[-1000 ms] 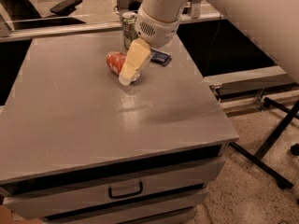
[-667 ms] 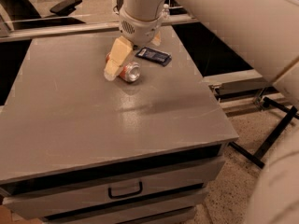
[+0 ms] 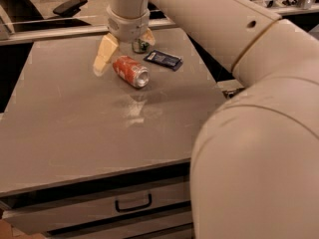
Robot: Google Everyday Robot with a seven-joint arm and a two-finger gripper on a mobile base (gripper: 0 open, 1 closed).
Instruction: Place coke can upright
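Note:
The coke can (image 3: 130, 71) is red-orange with a silver end and lies on its side on the grey table (image 3: 75, 128), its silver end pointing to the front right. My gripper (image 3: 124, 51) hangs just behind and above the can, pointing down. It is open, with one cream finger (image 3: 103, 55) to the can's left and the other (image 3: 147, 36) behind it to the right. The fingers do not hold the can.
A green-and-white can (image 3: 140, 46) stands right behind the gripper. A dark blue packet (image 3: 163, 59) lies flat to the can's right. My arm (image 3: 249, 108) fills the right side. A drawer handle (image 3: 133, 203) sits under the table's front edge. An office chair (image 3: 69, 6) is behind the table.
The gripper has moved left and back across the table. The can, partly covered by the finger before, now lies in full view on its side.

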